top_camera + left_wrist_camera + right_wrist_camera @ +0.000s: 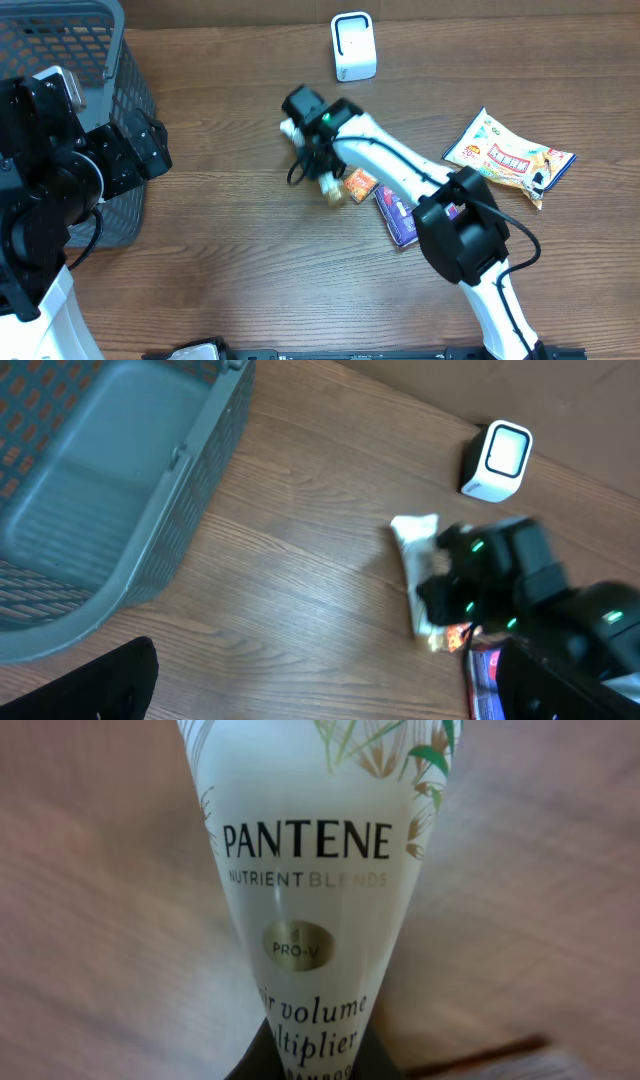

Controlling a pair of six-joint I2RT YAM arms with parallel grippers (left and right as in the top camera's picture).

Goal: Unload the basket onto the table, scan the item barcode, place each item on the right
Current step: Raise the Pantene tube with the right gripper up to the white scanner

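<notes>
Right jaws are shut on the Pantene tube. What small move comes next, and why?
Probably lift the Pantene tube slightly further off the table. The right gripper is shut on it, it appears to be already off the wood, and the white scanner stands apart, further back. Gaining height first should avoid dragging it against the orange packet beside it.

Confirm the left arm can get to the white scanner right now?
Probably yes: bare table lies between the left arm and the scanner. The right arm, gripping the Pantene tube, sits mid-table, off that line. Reach itself I can't judge.
</notes>
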